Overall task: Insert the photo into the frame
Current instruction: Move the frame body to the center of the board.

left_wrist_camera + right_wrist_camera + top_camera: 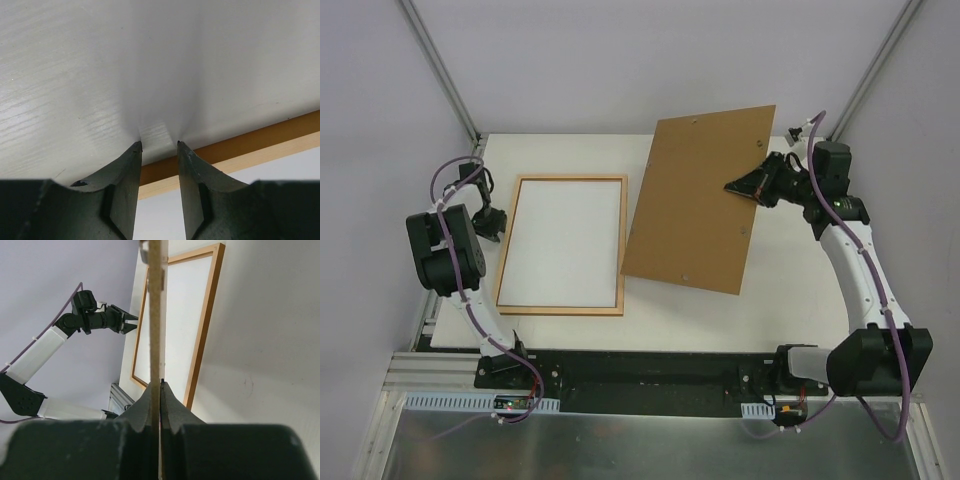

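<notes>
Item: photo (565,245) (white side up, seemingly) lying inside frame (506,245) by the tabletop's left edge; right gripper (160,383) pinching backing board (695,200) by one edge, left gripper (159,145) partly shut; risk: tilted board pivots, clips frame rail, dislodges sheet.

Lab test cell: aluminium posts (440,70), plain white table (790,300).

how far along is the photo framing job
Looks done: the photo, white side up, appears to lie inside the frame. In hand: the right gripper is shut on the backing board, held tilted beside the frame. Remaining: laying that board on; the left gripper is down low at the frame's edge, partly shut.
</notes>
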You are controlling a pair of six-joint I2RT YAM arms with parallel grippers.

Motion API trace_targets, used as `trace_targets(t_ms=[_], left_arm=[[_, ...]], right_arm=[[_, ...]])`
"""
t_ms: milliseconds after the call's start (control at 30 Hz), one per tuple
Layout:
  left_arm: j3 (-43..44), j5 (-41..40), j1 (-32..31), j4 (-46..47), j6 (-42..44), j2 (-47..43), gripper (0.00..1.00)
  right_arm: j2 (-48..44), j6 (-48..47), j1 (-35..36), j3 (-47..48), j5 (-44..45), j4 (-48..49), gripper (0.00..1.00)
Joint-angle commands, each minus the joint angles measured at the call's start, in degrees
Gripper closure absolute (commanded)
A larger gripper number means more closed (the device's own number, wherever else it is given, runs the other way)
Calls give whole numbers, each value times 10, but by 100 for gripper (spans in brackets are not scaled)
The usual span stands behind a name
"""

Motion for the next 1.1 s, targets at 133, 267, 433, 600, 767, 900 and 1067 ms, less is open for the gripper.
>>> trace_targets(t_ms=[133, 267, 433, 600, 767, 900, 1067], left_arm=[[-88, 28, -62, 19, -27, -37, 66], [-118, 33, -99, 32, -38, -55, 66], [-162, 47, -154, 56, -69, -87, 66], [-197, 61, -198, 75, -85, -117, 67], [-229, 67, -238, 88, -98, -151, 66], [-255, 79, -263, 108, -101, -179, 66], [-274, 107, -271, 132, -96, -188, 66]], right_arm=[[28, 74, -3, -29, -76, 159, 99], [36, 76, 2, -53, -79, 175, 99], [44, 74, 21, -86, -83, 208, 99], [69, 75, 49, -108, -84, 239, 99], [95, 89, 73, -131, -78, 277, 99], [123, 95, 92, -146, -72, 301, 99], [148, 115, 107, -166, -71, 337, 99]])
